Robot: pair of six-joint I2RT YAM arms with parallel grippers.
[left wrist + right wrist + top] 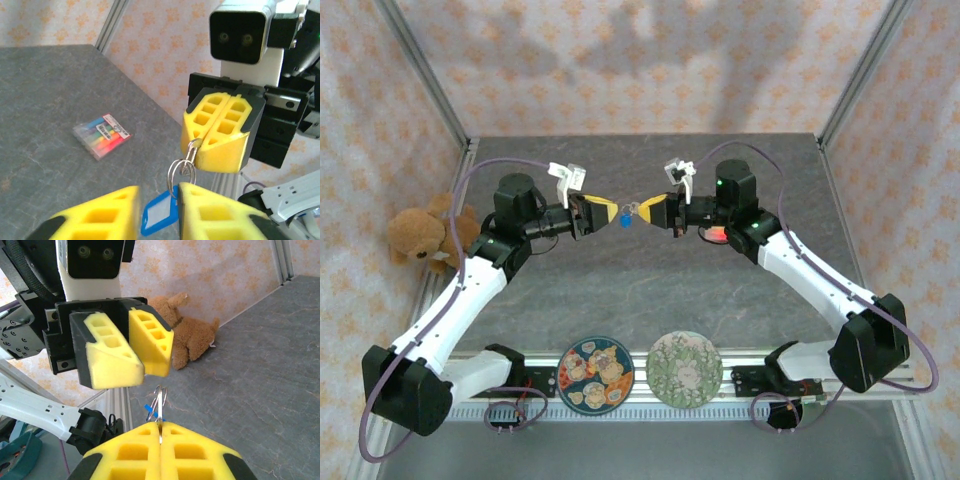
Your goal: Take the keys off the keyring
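Yellow foam fingers, two pairs, tip to tip above the grey desk [650,300].

My right hand [160,426]: pressed together, pinching the keyring [181,172] by a metal key.

My left hand [157,192]: spread a little, with a gap between the pads. The keyring's loop hangs just ahead of that gap, and its blue tag [159,218] dangles ahead of and below it.

Pack of coloured markers [102,135]: flat on the desk, below and beyond my left fingertips.

Brown teddy bear [192,337]: well behind my left hand.
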